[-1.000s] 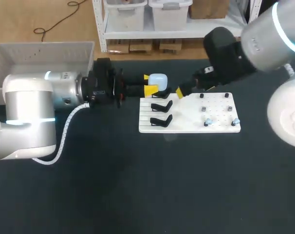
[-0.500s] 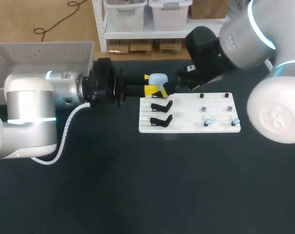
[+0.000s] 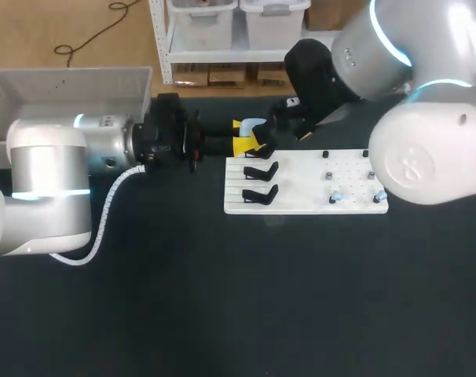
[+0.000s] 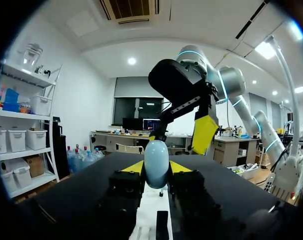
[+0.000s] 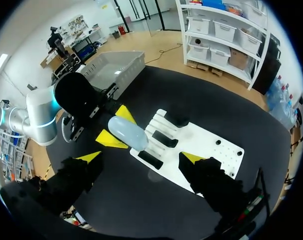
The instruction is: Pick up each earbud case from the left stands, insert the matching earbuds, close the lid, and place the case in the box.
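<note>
Earbud case [image 3: 254, 126] [image 4: 156, 163] [image 5: 127, 133]: one item, pale blue, rounded, lid shut.

Location: at the far left corner of the white board [image 3: 301, 206], just beyond the rearmost of the black stands [image 3: 259, 170]. It hangs clear of the worktop [image 3: 222, 298].

Holder: left fingers [image 3: 242, 146] [image 4: 134, 167] [image 5: 122, 113], clenched on the case from two sides, one yellow tip against each flank.

Second arm: right fingers [image 3: 303, 135] [image 4: 205, 132] [image 5: 90, 156], spread wide and grasping nothing. They are poised above the case and apart from it.

Governing relation:
- The case lies ahead of the right fingers and between them, nearer the tip on the left arm's side.
- In the head view its long axis runs along the left arm's line of reach, pointing toward the board.
- In the right wrist view that axis lies slantwise to the line joining the two right tips.

Assessment:
- The left arm is the nearer one, and it serves as carrier.
- The right arm is the free one and is probably meant for the lid.
- It would likely need to descend and square itself to the case first.

Associated items:
- Earbuds [image 3: 333, 197]: small and pale, on pegs at the board's near right, well apart from the case.
- Box [image 3: 65, 82]: grey, at the far left of the worktop, behind the left arm.
</note>
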